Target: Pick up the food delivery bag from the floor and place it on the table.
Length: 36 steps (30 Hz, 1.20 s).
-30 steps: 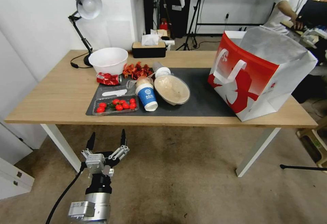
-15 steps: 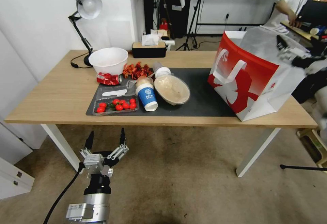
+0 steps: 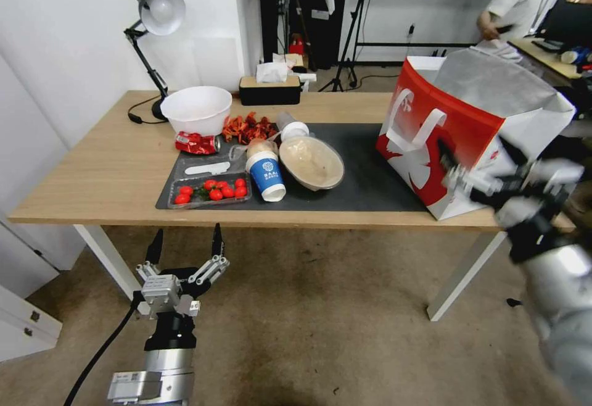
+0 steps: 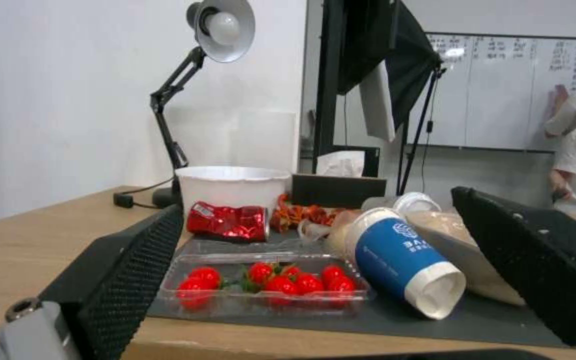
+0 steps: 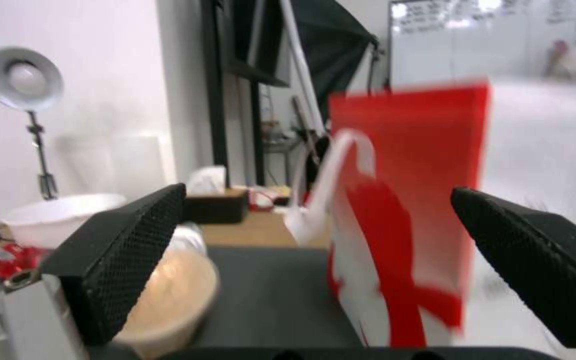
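The food delivery bag, red and white with a foil lining and white loop handles, stands upright on the right end of the light-wood table. Nothing holds it. My right gripper is open at the table's near edge, just in front of the bag's lower corner; the right wrist view has the bag close ahead between that open gripper. My left gripper hangs open and holds nothing, at about tabletop height over the floor in front of the table's left half. From the left wrist, the gripper faces the table edge.
On the dark mat lie a tray of tomatoes, a tipped blue cup and a lidded bowl. A white bowl, red can, desk lamp and tissue box stand behind. White drawers are at left.
My right arm swung down from beside the bag's top to the table's near edge in front of the bag. The left gripper rose slightly. The bag stayed put.
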Motion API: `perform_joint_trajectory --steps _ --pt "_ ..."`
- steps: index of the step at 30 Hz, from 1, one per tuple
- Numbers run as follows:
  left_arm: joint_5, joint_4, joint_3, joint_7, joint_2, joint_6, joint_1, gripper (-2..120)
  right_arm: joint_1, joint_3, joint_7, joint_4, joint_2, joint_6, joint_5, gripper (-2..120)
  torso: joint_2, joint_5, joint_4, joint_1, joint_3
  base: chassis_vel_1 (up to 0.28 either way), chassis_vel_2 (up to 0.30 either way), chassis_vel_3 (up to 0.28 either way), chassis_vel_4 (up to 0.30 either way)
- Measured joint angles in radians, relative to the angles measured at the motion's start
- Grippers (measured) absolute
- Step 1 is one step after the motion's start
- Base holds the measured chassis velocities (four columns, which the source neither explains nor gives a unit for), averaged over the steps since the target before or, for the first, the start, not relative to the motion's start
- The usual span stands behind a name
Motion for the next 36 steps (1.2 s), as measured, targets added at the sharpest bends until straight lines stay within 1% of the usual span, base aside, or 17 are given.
perform_joint_trajectory --steps 1,4,5,6,8,9,12,19,26,36 --pt "0.0 0.0 0.0 0.0 0.0 0.0 0.0 100 0.0 0.0 0.0 0.0 0.0 0.0 0.0 100 0.0 0.0 0.0 0.0 0.0 0.0 0.0 0.0 0.0" --pt "0.019 0.0 0.005 0.002 0.0 0.003 0.001 100 -0.102 -0.06 -0.008 -0.02 0.112 0.062 -0.142 100 0.0 -0.0002 0.0 0.0 0.0 0.0 0.0 0.0 0.0" --pt "0.019 0.0 0.005 0.002 0.0 0.003 0.001 100 -0.102 -0.06 -0.008 -0.02 0.112 0.062 -0.142 100 0.0 -0.0002 0.0 0.0 0.0 0.0 0.0 0.0 0.0" --pt "0.025 0.003 0.007 0.002 0.0 0.002 0.001 100 -0.12 -0.082 -0.006 -0.034 0.135 0.085 -0.179 100 0.0 -0.0002 0.0001 0.0 0.0 0.0 0.0 0.0 0.0" --pt "0.035 0.016 0.016 0.0 0.0 -0.001 -0.001 100 -0.153 -0.156 0.046 -0.076 0.195 0.14 -0.301 100 0.0 0.0 0.0002 0.0 0.0 0.0 0.0 0.0 0.0" --pt "0.035 0.016 0.016 0.0 0.0 -0.001 -0.001 100 -0.153 -0.156 0.046 -0.076 0.195 0.14 -0.301 100 0.0 0.0 0.0002 0.0 0.0 0.0 0.0 0.0 0.0" --pt "0.04 0.025 0.021 0.002 0.0 -0.004 -0.003 100 -0.191 -0.225 0.121 -0.104 0.261 0.166 -0.423 100 0.0 -0.0002 0.0001 0.0 0.0 0.0 0.0 0.0 0.0" --pt "0.043 0.04 0.021 0.008 0.0 -0.003 -0.005 100 -0.203 -0.272 0.162 -0.118 0.307 0.179 -0.48 100 0.0 -0.0001 0.0002 0.0 0.0 0.0 0.0 0.0 0.0" --pt "0.043 0.045 0.019 0.009 0.0 -0.003 -0.002 100 -0.185 -0.291 0.173 -0.118 0.315 0.179 -0.499 100 0.0 0.0 0.0003 0.0 0.0 0.0 0.0 0.0 0.0" --pt "0.043 0.046 0.018 0.009 0.0 -0.002 -0.001 100 -0.181 -0.291 0.174 -0.118 0.313 0.178 -0.499 100 0.0 0.0 0.0002 0.0 0.0 0.0 0.0 0.0 0.0"
